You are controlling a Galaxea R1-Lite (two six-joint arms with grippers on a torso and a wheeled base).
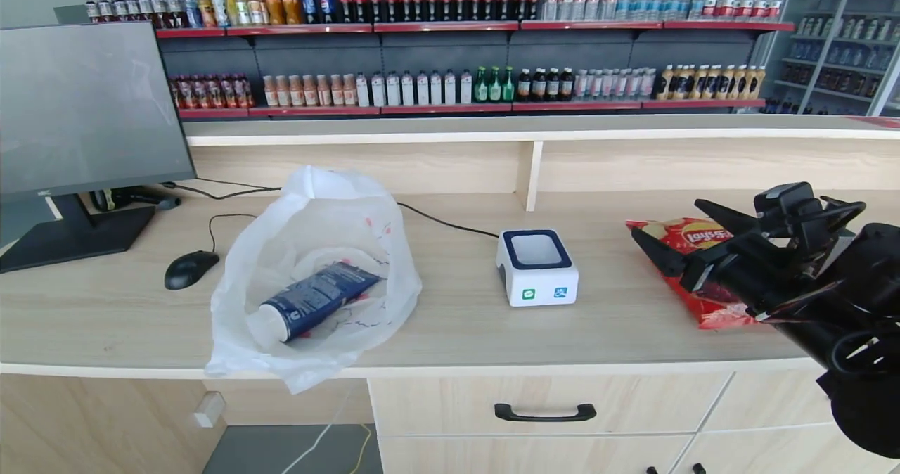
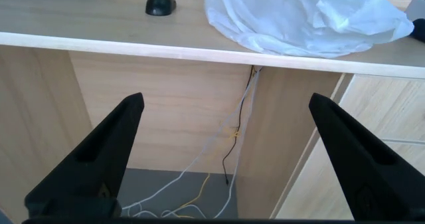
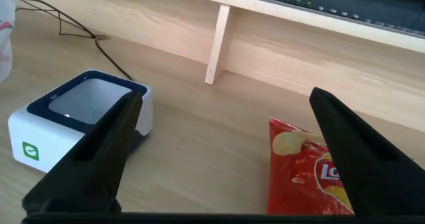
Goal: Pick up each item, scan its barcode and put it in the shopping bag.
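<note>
1. Black right gripper (image 1: 668,221), at the right of the head view, is wide open and empty, close to the red crinkly chip bag (image 1: 696,236).
2. Black left gripper (image 2: 226,98) is wide open and empty too.
3. White boxy scanner (image 1: 537,267) sits mid-frame.
4. Dark blue tube (image 1: 316,298) lies inside the thin white plastic shopping bag (image 1: 309,207), lower left.

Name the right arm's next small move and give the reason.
Probably lower the open right pincer onto the chips bag and close on it. The bag lies free on the counter close by the pincer, beside the scanner, while the blue tube already sits in the shopping bag.
</note>
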